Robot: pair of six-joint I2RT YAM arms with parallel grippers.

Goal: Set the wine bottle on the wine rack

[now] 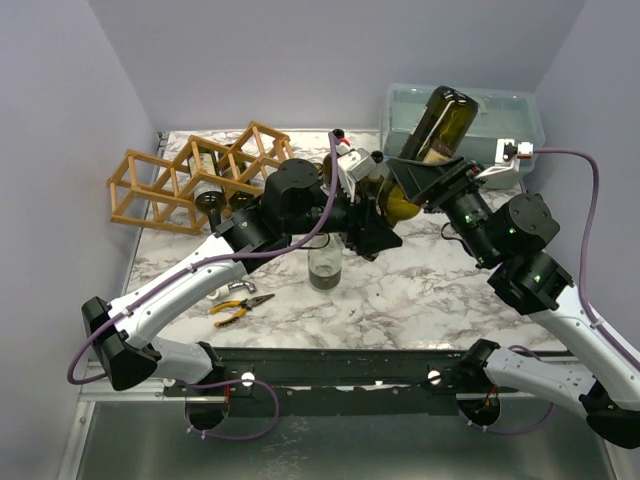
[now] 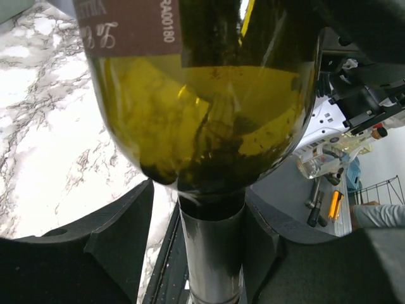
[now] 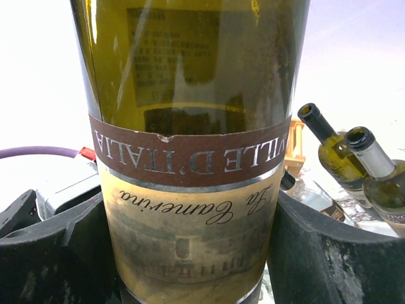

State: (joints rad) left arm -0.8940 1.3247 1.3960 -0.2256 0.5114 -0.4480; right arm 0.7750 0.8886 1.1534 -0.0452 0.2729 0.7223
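The wine bottle point(image 1: 443, 122) is olive-green glass with a brown and cream label. It hangs tilted above the table, base up and back, neck down. My right gripper point(image 1: 432, 176) is shut on its labelled body point(image 3: 190, 209), with both pads against the label. My left gripper point(image 1: 378, 212) sits around the neck point(image 2: 212, 247). Its jaws stand either side, the right one close against the neck and a gap showing on the left. The wine rack point(image 1: 160, 190), a light wooden lattice, stands at the back left and holds other bottles point(image 1: 205, 170).
A translucent plastic toolbox point(image 1: 505, 112) stands at the back right behind the held bottle. A glass jar point(image 1: 325, 265) stands mid-table under the left arm. Yellow-handled pliers point(image 1: 240, 308) lie at the front left. Two open bottle necks point(image 3: 329, 142) show by the rack in the right wrist view.
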